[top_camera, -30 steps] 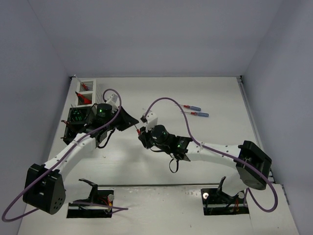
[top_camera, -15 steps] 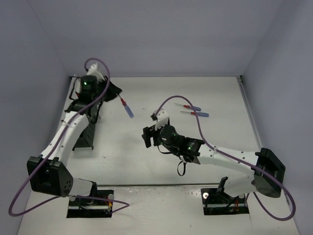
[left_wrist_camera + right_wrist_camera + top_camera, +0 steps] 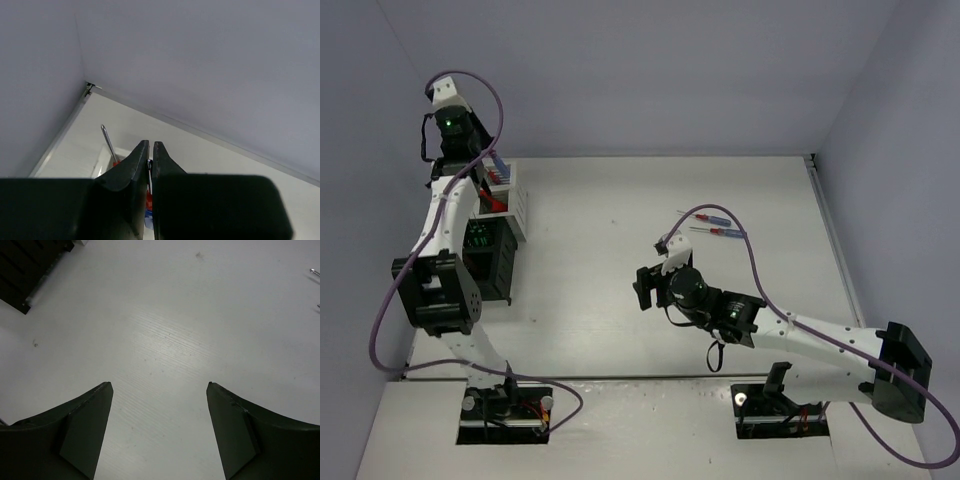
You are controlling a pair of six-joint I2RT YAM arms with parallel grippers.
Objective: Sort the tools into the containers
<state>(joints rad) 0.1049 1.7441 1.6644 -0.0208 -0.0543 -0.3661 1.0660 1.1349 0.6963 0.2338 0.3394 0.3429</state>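
Note:
My left gripper [image 3: 150, 144] is shut on the thin shaft of a screwdriver [image 3: 148, 200], whose red and blue handle hangs below the jaws. In the top view that gripper [image 3: 478, 160] is raised at the back left, over the white container [image 3: 517, 205] that holds red-handled tools. Another screwdriver shaft [image 3: 106, 137] sticks up out of that container. Two black containers [image 3: 490, 258] stand nearer in the same row. My right gripper [image 3: 159, 384] is open over bare table, nothing between its fingers; it hangs mid-table [image 3: 642, 287]. Two blue and red screwdrivers [image 3: 718, 226] lie on the table at the back right.
A corner of a black container [image 3: 25, 270] shows at the top left of the right wrist view. Screwdriver tips [image 3: 314, 272] peek in at its right edge. The purple cables [image 3: 740, 255] loop above both arms. Walls close the table at the back and sides.
The left arm carried the screwdriver from mid-table up to the back-left corner over the white container. The right gripper opened and drew back to the right.

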